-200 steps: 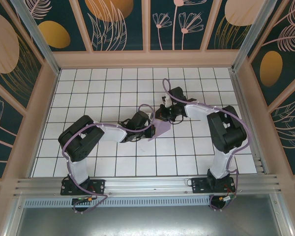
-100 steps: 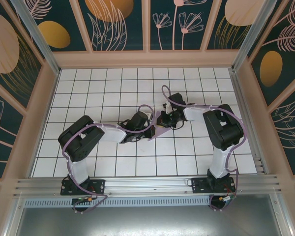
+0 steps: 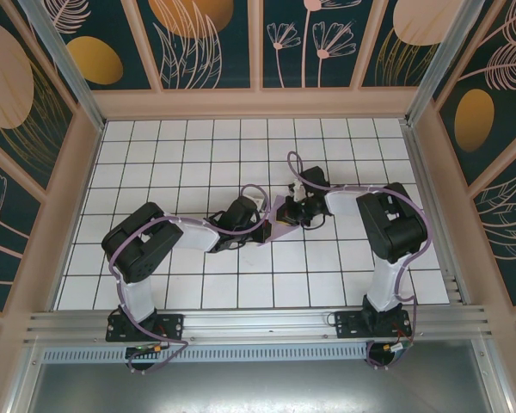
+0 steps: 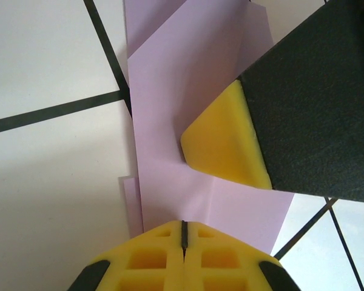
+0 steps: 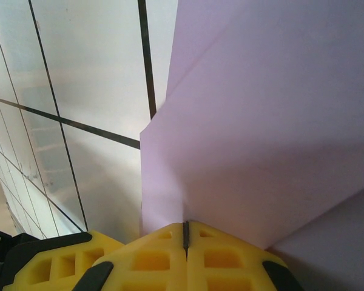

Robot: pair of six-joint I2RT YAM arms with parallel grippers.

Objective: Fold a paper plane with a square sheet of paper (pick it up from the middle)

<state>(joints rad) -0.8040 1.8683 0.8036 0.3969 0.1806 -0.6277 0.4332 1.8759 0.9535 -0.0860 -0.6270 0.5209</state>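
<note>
1. Left claw: we find both yellow fingers pressed together, with an edge of the sheet of paper pinched between them.
2. Right claw: the jaws are likewise closed tight, and they press on the same sheet's upper face.
3. Location: the lavender sheet sits between the two claws near the middle of the white tiled counter. It is partly folded, with several layers overlapping. We cannot tell whether its underside touches the counter.
4. Top view: we see the left arm and the right arm bent inward, their wrists meeting at the sheet. A small lavender patch of the sheet shows between them.
5. Left wrist view: this adds the right claw's yellow pad on its black finger. The pad's tip touches the sheet's upper face just beside a crease.
6. Right wrist view: we note slanted fold edges crossing the layers, with dark tile lines to the left of the sheet.
7. Count: two arms, two claws, one sheet.
</note>
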